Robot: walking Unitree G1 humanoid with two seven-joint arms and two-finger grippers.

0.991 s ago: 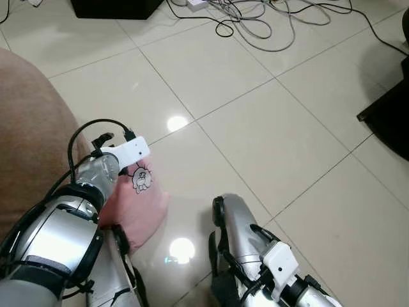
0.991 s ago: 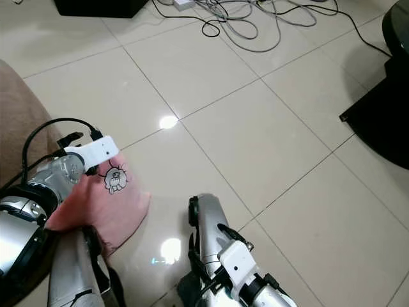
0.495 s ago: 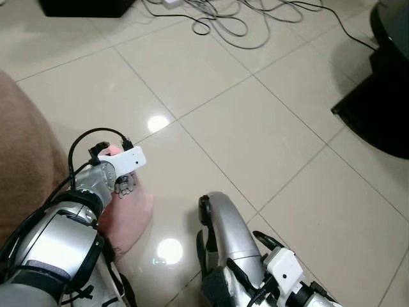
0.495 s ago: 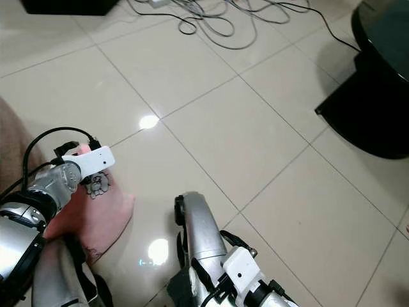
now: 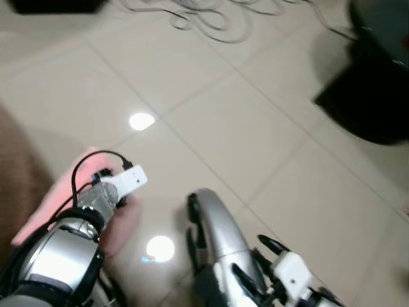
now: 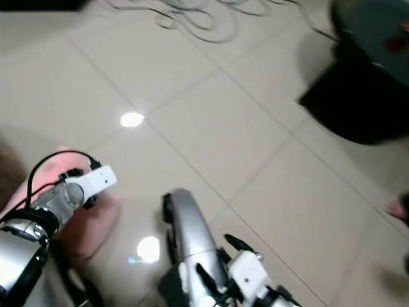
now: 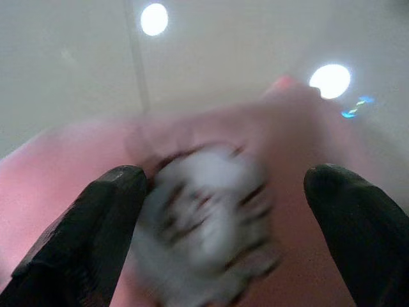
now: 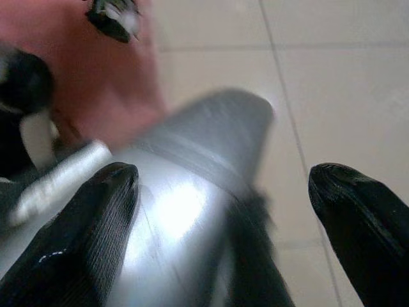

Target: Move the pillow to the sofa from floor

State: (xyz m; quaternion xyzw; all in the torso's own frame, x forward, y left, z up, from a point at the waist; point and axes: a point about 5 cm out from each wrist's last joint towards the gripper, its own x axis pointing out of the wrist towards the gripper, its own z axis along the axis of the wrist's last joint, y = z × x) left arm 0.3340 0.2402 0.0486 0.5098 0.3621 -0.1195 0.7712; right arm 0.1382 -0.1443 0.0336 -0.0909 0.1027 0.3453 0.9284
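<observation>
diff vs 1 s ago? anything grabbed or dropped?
Mostly camera motion: the whole picture has shifted and blurred, so the robot is turning. The left gripper still hovers open over the pink pillow with the cartoon print, fingers apart, nothing gripped. More pink now shows beyond the left wrist. The right gripper stays open and idle. Grey cables unchanged on the tiled floor.

I'm seeing glossy cream floor tiles [image 5: 255, 128] mirroring lamp glare, a soft pink cloth pillow [image 7: 307, 192], and my smooth silver metal arms [image 5: 217, 236].
</observation>
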